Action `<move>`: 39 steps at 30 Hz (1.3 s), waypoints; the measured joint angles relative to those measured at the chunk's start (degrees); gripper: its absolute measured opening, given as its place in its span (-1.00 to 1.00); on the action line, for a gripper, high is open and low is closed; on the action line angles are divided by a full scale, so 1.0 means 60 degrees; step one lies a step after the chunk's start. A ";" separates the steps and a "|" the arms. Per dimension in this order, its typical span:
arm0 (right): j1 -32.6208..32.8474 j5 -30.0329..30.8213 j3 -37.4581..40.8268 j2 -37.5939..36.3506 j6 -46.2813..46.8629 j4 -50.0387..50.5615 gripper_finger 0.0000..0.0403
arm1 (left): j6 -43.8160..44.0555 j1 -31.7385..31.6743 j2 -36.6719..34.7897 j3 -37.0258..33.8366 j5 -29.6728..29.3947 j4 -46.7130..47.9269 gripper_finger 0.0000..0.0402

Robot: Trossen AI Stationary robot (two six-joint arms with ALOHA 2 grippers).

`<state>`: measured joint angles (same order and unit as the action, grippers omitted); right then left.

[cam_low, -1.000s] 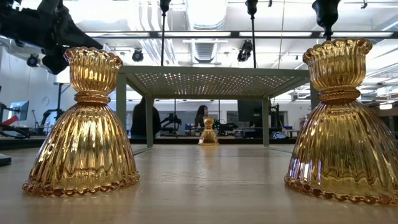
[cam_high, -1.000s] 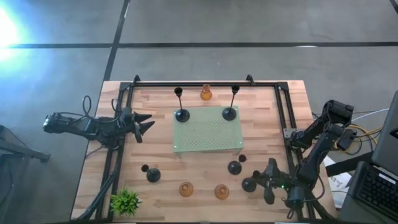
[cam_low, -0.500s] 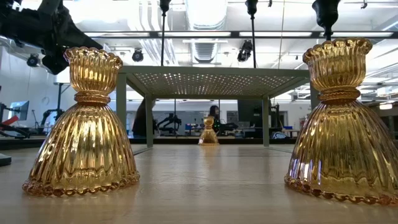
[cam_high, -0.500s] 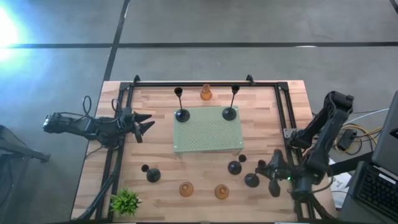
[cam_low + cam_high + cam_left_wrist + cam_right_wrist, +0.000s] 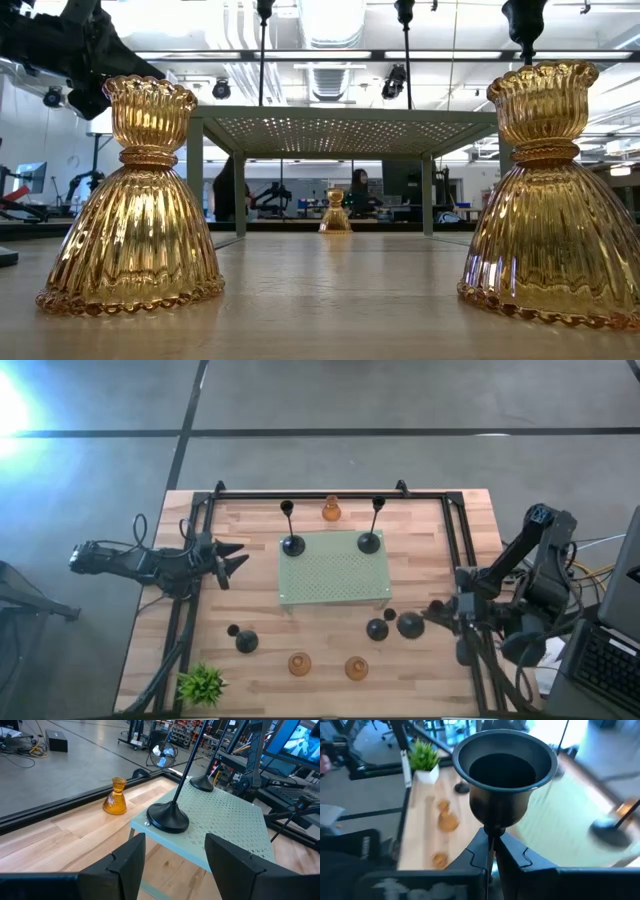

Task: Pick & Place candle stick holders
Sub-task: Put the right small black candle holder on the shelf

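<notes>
Right gripper (image 5: 490, 851), clenched on a black cup-topped thin-stemmed candle holder (image 5: 504, 776), is lifting from the bench's right edge; placing follows

No readable text, labels, brands, nos. or signs in any view, except partly cut-off white brand lettering on the right gripper. Monitor (image 5: 301, 737) beyond the green rack (image 5: 225, 820) shows only blue blur, nothing legible.
</notes>
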<state>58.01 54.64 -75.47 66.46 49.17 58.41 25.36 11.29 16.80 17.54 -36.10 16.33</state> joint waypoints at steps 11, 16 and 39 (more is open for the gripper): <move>-0.3246 -0.1062 -0.1081 0.0132 -0.3042 -0.0211 -0.95 | -0.0310 0.0000 0.0000 0.0000 0.0004 0.0001 0.04; -0.4679 -0.2830 -0.0925 0.0265 -0.5114 -0.2044 -0.95 | -0.0461 0.0001 0.0000 0.0000 0.0007 -0.0001 0.04; -0.7855 -0.5389 -0.0006 0.1809 -0.6997 -0.5072 -0.95 | -0.1531 0.0000 0.0000 0.0000 -0.0461 -0.0073 0.04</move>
<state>10.88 22.31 -75.50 77.32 7.18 27.98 16.17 11.29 16.80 17.54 -38.86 15.89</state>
